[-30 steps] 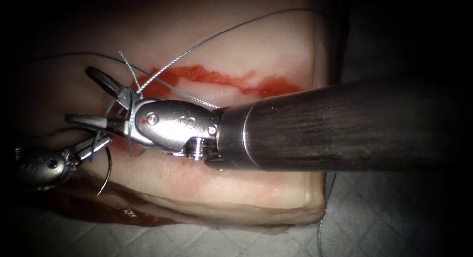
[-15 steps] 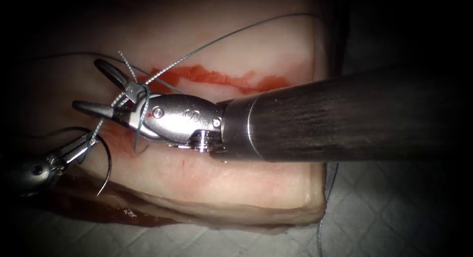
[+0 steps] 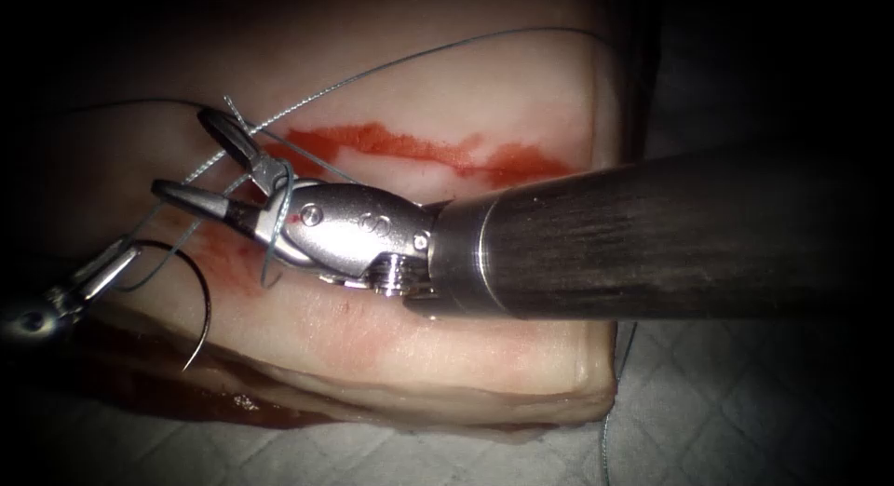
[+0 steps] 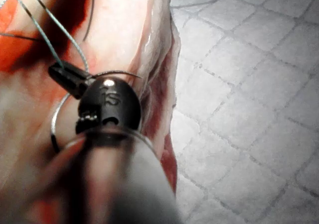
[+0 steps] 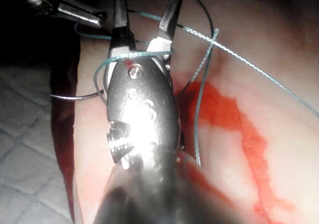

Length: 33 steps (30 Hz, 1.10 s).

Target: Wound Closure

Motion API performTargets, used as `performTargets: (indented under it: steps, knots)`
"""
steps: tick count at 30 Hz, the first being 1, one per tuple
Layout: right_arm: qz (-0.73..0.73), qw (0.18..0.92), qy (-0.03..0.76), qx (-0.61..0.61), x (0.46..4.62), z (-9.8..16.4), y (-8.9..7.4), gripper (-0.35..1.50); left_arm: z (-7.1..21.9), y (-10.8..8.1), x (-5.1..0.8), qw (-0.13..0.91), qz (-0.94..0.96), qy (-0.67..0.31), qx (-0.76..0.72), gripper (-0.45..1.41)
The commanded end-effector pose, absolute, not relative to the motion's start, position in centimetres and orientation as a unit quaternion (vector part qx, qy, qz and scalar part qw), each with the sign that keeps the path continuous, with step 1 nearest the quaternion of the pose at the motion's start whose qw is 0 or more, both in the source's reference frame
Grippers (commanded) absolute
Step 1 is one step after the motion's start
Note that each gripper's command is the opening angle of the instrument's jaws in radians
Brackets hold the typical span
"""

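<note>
Endoscope: your right claw [image 3: 186,154] is spread wide at 9 o'clock of the cut [image 3: 410,149] and grips nothing. The thread [image 3: 372,72] is wrapped round it behind the jaws. Your left claw [image 3: 126,258] is clamped on thread at 8 o'clock, just beside the needle's tail as far as I can tell. The needle [image 3: 207,300] hangs free, out of the tissue [image 3: 466,346]. It looks like a knot throw, so keep the wrap on the claw and the tension low.

Left wrist: left claw [image 4: 67,77] pinches thread [image 4: 40,27], with the needle [image 4: 52,129] curving close by. Watch that its tip doesn't snag.

Right wrist: right claw [image 5: 147,5] is open, with a strand crossing between the jaws. The free end [image 5: 199,114] lies over the cut, near enough to grab cleanly.
</note>
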<state>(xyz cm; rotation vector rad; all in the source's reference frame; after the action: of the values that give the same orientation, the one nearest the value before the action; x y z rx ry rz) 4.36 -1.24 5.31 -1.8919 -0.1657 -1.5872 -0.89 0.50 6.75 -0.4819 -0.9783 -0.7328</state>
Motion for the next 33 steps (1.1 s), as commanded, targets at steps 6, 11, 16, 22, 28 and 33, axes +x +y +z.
performTargets:
  steps: [6, 11, 16, 22, 28, 33]
  knots:
    - [-0.597, 0.357, -0.046, -0.717, 4.45, 5.36, -1.23, 0.41, 6.72, 0.44, -0.9, 0.777, -0.352, -0.462, -0.244, -0.45]
    - [-0.593, 0.375, -0.044, -0.711, 4.41, 5.39, -1.21, 0.32, 6.6, 0.41, -0.87, 0.752, -0.387, -0.476, -0.24, -0.45]
    - [-0.59, 0.385, -0.037, -0.709, 4.38, 5.4, -1.2, 0.31, 6.5, 0.34, -0.88, 0.732, -0.402, -0.501, -0.226, -0.45]
    - [-0.59, 0.385, -0.039, -0.709, 4.36, 5.43, -1.19, 0.31, 6.37, 0.28, -0.94, 0.722, -0.395, -0.528, -0.21, -0.45]
    - [-0.591, 0.382, -0.038, -0.71, 4.36, 5.43, -1.19, 0.31, 6.05, 0.29, -1.28, 0.715, -0.381, -0.571, -0.137, -0.45]
    - [-0.593, 0.372, -0.035, -0.713, 4.37, 5.45, -1.22, 0.31, 5.86, 0.39, -1.62, 0.692, -0.391, -0.604, -0.054, -0.45]
